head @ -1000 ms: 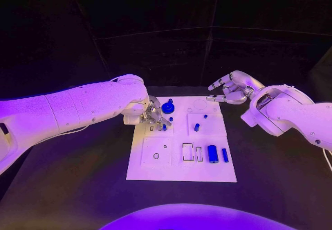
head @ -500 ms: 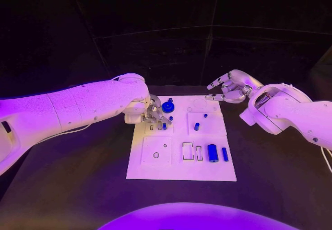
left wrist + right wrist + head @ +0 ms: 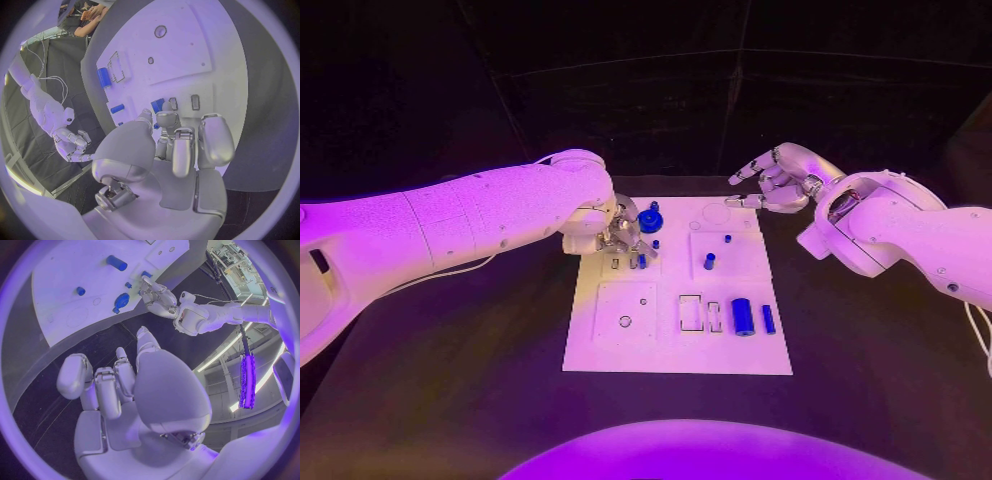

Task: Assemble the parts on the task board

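Several blue parts (image 3: 743, 318) sit on the task board (image 3: 678, 355); left hand (image 3: 620, 240) grip unclear, right hand (image 3: 773, 182) empty, fingers apart.

left robot hand (image 3: 623, 241) shifted slightly right over the task board (image 3: 678, 345), right robot hand (image 3: 772, 181) edged closer to it

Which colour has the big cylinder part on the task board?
Blue; the big cylinder shows best in the head view.

No legible text or markings.
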`<state>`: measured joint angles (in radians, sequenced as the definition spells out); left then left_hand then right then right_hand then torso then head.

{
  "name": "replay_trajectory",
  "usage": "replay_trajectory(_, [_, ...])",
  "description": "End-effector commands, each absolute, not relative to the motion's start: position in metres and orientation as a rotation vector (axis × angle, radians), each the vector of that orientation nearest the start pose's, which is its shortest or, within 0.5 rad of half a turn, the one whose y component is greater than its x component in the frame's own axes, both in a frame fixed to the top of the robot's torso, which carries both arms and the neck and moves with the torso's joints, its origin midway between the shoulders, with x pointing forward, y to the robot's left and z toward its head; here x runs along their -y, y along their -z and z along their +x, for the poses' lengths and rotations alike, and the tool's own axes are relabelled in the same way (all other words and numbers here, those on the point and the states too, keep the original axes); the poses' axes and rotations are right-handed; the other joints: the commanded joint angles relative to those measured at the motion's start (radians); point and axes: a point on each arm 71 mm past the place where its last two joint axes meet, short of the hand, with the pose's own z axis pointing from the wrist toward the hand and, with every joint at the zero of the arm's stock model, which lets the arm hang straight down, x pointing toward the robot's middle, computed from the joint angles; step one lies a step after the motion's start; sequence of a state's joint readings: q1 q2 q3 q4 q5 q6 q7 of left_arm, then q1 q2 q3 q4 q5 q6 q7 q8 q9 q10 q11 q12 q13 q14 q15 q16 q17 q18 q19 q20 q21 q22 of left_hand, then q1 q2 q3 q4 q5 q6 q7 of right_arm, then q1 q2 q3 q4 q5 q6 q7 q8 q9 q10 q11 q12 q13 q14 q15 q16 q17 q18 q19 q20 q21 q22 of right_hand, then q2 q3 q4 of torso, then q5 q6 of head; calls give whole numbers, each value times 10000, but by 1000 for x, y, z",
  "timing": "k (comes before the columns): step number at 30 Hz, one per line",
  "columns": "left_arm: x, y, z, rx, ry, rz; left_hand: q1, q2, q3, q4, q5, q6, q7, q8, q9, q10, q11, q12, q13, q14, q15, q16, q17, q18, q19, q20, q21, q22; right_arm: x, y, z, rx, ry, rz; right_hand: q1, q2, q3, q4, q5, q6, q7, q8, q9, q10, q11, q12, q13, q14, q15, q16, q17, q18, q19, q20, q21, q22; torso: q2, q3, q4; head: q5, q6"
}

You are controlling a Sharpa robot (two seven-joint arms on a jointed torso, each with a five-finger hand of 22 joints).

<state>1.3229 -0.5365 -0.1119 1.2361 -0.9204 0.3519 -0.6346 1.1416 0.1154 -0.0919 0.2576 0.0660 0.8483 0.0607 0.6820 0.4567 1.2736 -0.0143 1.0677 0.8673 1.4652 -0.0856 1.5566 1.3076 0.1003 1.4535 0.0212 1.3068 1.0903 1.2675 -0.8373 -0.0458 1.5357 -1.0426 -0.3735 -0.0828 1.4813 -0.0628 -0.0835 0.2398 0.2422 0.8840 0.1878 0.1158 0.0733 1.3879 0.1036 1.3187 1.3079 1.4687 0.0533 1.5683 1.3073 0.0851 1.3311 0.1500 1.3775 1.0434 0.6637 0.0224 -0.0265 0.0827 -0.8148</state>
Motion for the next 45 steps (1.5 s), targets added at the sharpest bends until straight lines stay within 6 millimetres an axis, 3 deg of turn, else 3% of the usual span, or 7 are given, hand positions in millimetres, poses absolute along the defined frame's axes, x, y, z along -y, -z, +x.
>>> replay_trajectory(1, [-145, 214, 522, -25444, 2987, -914, 185, 13, 125, -74, 45, -84, -9, 66, 31, -100, -7, 69, 2, 996, 49, 29, 2381, -144, -56, 42, 43, 20, 198, 154, 497, -16804, -8542, 2184, -52, 77, -42, 4, 65, -25, -2, -12, -14, -50, 16, -43, 84, 1021, -61, 25, 2635, 116, -68, -12, -53, -8, -2, -2, -4, -2, -11])
replay_trajectory(13, [-141, 214, 522, -25435, 3180, -797, 775, 94, 609, -499, 67, -159, -17, 80, 117, -123, -16, 94, 6, 997, 46, 31, 2386, -139, -92, 48, 60, 55, 197, 155, 497, -16899, -8541, 2156, -45, 94, -41, 0, 79, -27, -2, -13, -15, -48, 15, -42, 85, 1021, -61, 25, 2635, 118, -73, -12, -61, -23, -2, 1, 4, 2, -54])
replay_trajectory(19, [-140, 213, 523, -25145, 3566, -954, 2302, 425, 2208, -1654, 380, -412, -101, -41, 118, -268, -110, -49, -80, 996, -57, 28, 2383, -125, -122, -47, 37, 36, 196, 155, 497, -16927, -8542, 2141, -40, 99, -40, -3, 85, -27, -2, -14, -16, -50, 15, -46, 81, 1021, -61, 25, 2635, 118, -72, -12, -63, -24, -2, -2, 9, 10, -81])
replay_trajectory(21, [-141, 212, 523, -25037, 3719, -1007, 2438, 253, 2893, -1943, 735, -454, -35, -17, 159, -286, -64, -104, -115, 996, -33, 29, 2384, -127, -135, -43, 21, 20, 196, 155, 498, -16934, -8543, 2136, -37, 103, -40, -5, 90, -27, -2, -14, -16, -52, 14, -48, 78, 1021, -62, 25, 2635, 118, -72, -12, -64, -25, -2, 0, 8, 14, -81])
replay_trajectory(25, [-143, 211, 522, -24812, 3996, -1139, 1858, -336, 4501, -2107, 771, -488, 19, 128, 311, -225, -32, -158, -195, 992, 17, 21, 2368, -119, -165, 37, -33, -32, 197, 155, 498, -16943, -8522, 2142, -37, 103, -40, -5, 90, -27, -2, -14, -16, -52, 14, -48, 78, 1021, -62, 25, 2635, 118, -72, -12, -64, -25, -10, 4, 14, 0, -76])
replay_trajectory(27, [-145, 210, 521, -24708, 4091, -1214, 1117, -866, 5964, -2190, 727, -502, 22, 328, 497, -150, -49, -150, -235, 991, 48, 17, 2361, -98, -179, 36, -87, -74, 197, 155, 498, -16945, -8508, 2148, -36, 105, -42, -6, 93, -26, -2, -13, -16, -57, 14, -56, 71, 1021, -62, 25, 2635, 119, -74, -12, -67, -32, -11, 5, 33, -18, -75])
replay_trajectory(45, [-166, 205, 512, -22904, 4869, -3225, 469, -1154, 6822, -2180, 681, -510, -30, 565, 697, -235, -51, -360, -583, 995, 14, 23, 2375, -75, -199, 18, -196, -196, 202, 156, 500, -17011, -8460, 2114, -32, 107, -46, -10, 96, -26, -2, -14, -17, -89, 14, -99, 28, 1021, -62, 25, 2635, 129, -100, -13, -92, -90, -14, 15, 57, 97, -114])
